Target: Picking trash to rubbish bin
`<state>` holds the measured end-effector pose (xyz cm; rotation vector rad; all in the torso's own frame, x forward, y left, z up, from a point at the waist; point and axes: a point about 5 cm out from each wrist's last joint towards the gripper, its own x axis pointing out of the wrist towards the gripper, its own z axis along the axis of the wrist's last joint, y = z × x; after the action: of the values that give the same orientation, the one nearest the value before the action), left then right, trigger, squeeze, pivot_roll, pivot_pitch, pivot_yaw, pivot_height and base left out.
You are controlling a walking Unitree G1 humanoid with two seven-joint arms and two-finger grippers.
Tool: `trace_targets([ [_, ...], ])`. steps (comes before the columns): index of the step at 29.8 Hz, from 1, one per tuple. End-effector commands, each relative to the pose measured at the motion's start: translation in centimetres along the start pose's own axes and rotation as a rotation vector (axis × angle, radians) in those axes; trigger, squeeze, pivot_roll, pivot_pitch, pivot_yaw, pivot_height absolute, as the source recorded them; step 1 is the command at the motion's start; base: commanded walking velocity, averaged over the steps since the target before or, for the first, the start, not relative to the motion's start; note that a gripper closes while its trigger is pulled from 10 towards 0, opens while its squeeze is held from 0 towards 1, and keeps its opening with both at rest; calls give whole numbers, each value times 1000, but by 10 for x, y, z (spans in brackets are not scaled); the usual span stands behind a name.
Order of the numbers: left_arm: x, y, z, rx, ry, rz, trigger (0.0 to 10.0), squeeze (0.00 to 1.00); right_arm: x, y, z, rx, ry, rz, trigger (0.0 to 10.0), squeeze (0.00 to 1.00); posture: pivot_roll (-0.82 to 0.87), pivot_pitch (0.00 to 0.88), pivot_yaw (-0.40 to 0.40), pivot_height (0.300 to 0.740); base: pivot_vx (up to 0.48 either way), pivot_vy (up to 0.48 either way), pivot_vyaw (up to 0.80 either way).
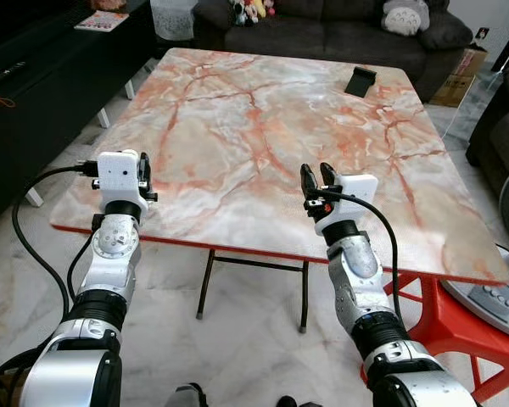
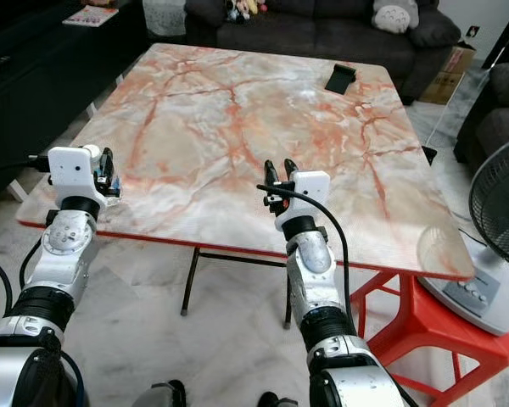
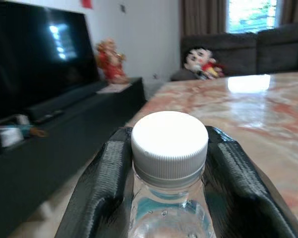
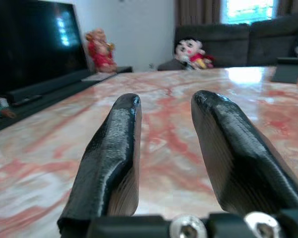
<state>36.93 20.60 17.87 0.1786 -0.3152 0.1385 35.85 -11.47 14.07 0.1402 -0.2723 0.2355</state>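
Item: clear plastic water bottle [image 3: 169,198], white ribbed screw cap [image 3: 169,144] fitted. Location: clamped between the two black fingers [image 3: 102,193] of the left gripper [image 1: 142,178], cap end pointing up, neck level with the fingertips. Bottle is clear of the tabletop, carried at the near left corner of the marble table [image 1: 263,127]. In the head views only a sliver of it can be made out behind the white wrist housing.

Left gripper: pinching the bottle just below the cap, fingers touching it on both sides.

Right gripper [image 1: 319,180]: fingers [image 4: 114,148] spread a little apart, nothing between them, held low over the near edge of the table, well apart from the bottle.

Step in hand, by judgement: trash is picked; transport to the bin is pending. A white mesh wastebasket [image 1: 173,19] stands on the floor past the far left corner of the table, beside the dark sofa [image 1: 322,30]; likely the target. Next move calls for walking round the table's left side, keeping the grip firm, then opening over the basket's mouth.

Other: small black object [image 1: 360,81] at the table's far right; plush toys [image 1: 251,10] on the sofa; fan base [image 1: 492,297] at right.
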Motion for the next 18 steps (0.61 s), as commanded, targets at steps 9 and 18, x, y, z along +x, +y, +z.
trace_targets([
  [9, -1, 4, 2, 1, -9, 5, 10000, 0, -3, -8, 0, 0, -3, -30, 10000, 0, 43, 45, -22, 740, -272, 0, 0],
  [18, -5, 10, -9, 14, 43, 4, 10000, 0, -11, -13, -13, 2, 57, -56, 10000, 0, 41, 36, -18, 740, -269, 0, 0],
])
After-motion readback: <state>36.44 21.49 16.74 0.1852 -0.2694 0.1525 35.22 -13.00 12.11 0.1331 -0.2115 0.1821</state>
